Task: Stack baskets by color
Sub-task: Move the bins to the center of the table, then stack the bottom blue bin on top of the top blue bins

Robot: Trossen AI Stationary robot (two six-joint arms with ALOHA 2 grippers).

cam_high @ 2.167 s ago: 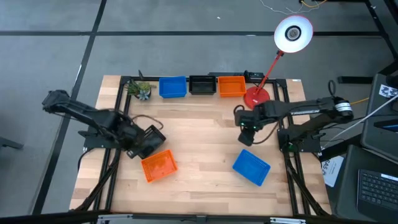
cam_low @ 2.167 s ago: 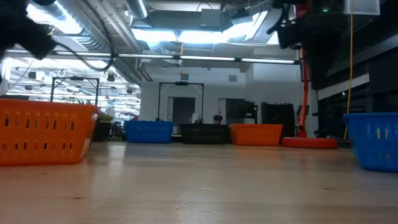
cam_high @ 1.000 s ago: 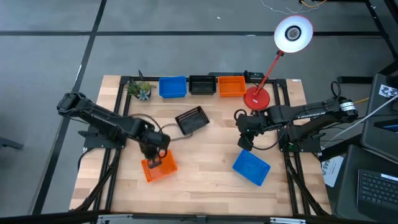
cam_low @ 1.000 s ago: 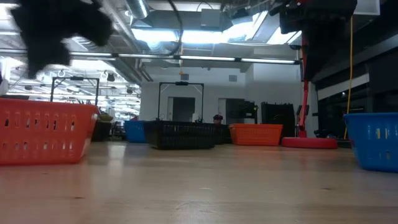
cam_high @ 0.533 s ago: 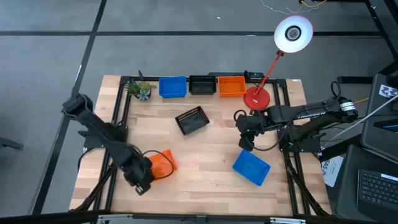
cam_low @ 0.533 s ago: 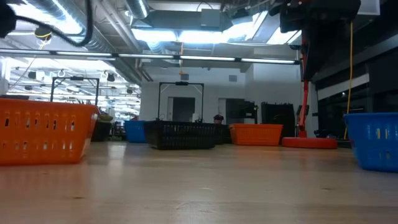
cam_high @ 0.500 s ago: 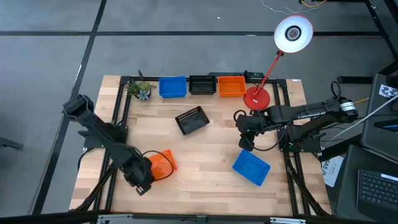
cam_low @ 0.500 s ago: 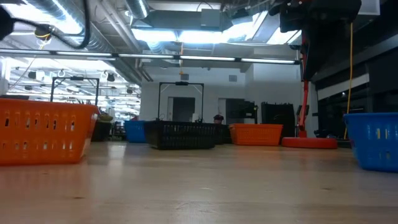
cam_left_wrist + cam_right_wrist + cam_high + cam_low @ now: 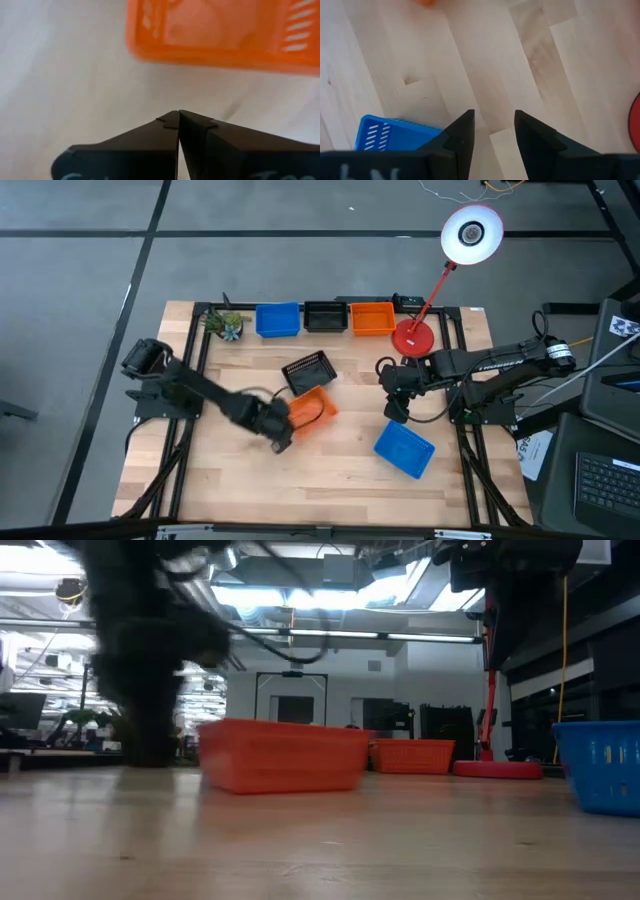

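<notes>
An orange basket (image 9: 311, 409) sits open side up at the table's middle, close to a loose black mesh basket (image 9: 308, 371) on its far side. My left gripper (image 9: 281, 430) is shut and low at the orange basket's near-left side. The left wrist view shows a strip of bare table between its fingertips (image 9: 179, 116) and the orange basket (image 9: 225, 30). My right gripper (image 9: 395, 406) hangs open above the table, just left of and beyond a blue basket (image 9: 403, 448). In its wrist view the right gripper (image 9: 494, 125) has nothing between its fingers.
Along the far edge stand a blue basket (image 9: 277, 320), a black one (image 9: 322, 316) and an orange one (image 9: 372, 318). A small plant (image 9: 226, 326) is at the far left, a red lamp base (image 9: 412, 337) at the far right. Bare wood lies at the near left.
My left gripper, shut throughout, swung out to the near left, then swept low toward the table's middle. The orange basket slid from the near left toward the right and far edges, turned a little, and now lies next to the loose black basket.
</notes>
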